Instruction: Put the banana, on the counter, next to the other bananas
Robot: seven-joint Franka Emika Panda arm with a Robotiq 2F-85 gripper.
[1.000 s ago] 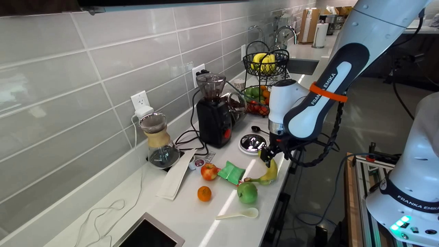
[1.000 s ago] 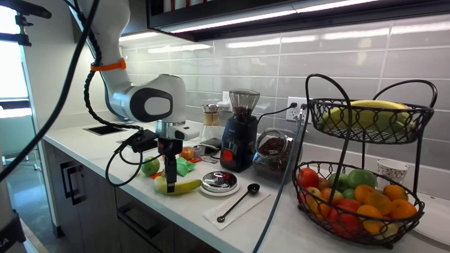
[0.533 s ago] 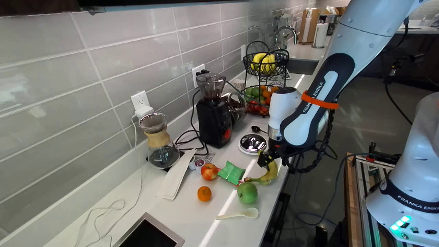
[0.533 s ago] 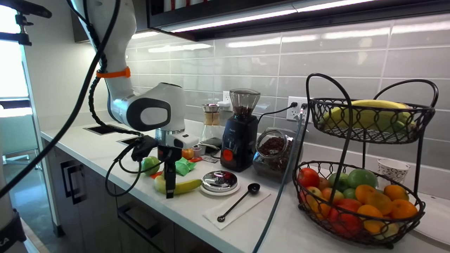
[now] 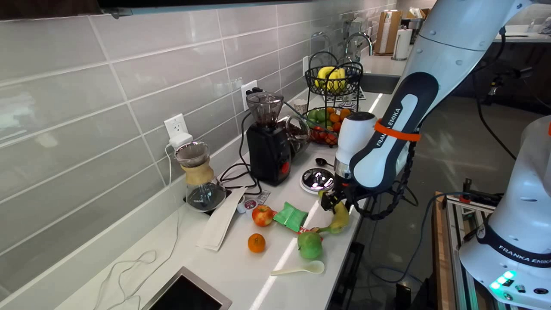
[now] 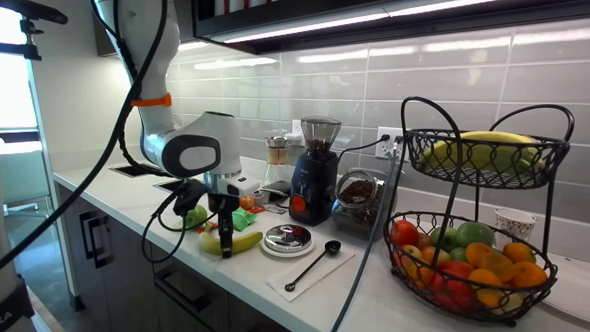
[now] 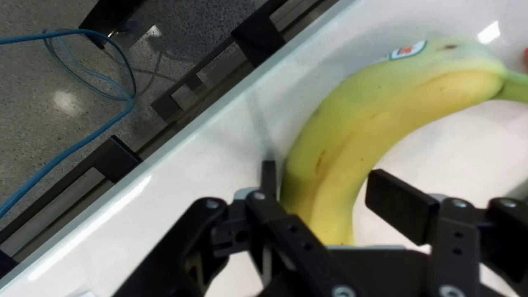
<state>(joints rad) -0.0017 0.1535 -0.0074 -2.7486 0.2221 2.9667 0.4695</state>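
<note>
A: You are working low over the white tabletop (image 7: 198,173), where your gripper (image 7: 321,171) is pointing down, its fingers (image 7: 400,206) standing apart on either side of a banana (image 7: 371,119).

B: Are you gripping it?

A: In the wrist view, one finger is standing just beside the outer curve and the other is sitting close by the inner curve; we are unable to say whether they are pressing on the peel.

B: And where is your banana lying?

A: On the tabletop near the front edge, a small sticker (image 7: 408,50) showing toward its stem end. In an exterior view, a green apple (image 5: 310,245) and a green packet (image 5: 291,217) are lying near that end, while the far end is pointing toward a silver lid (image 5: 317,177).

B: Well apart from your gripper, a bunch of bananas (image 5: 338,77) is resting in the upper basket of a black wire fruit stand (image 6: 549,203) in both exterior views, with apples (image 6: 474,234) and oranges (image 6: 495,267) crowding the basket below.

A: By the tiled wall (image 6: 461,83), a coffee grinder (image 6: 313,184) is standing beside a jar of coffee beans (image 6: 355,221).
</note>
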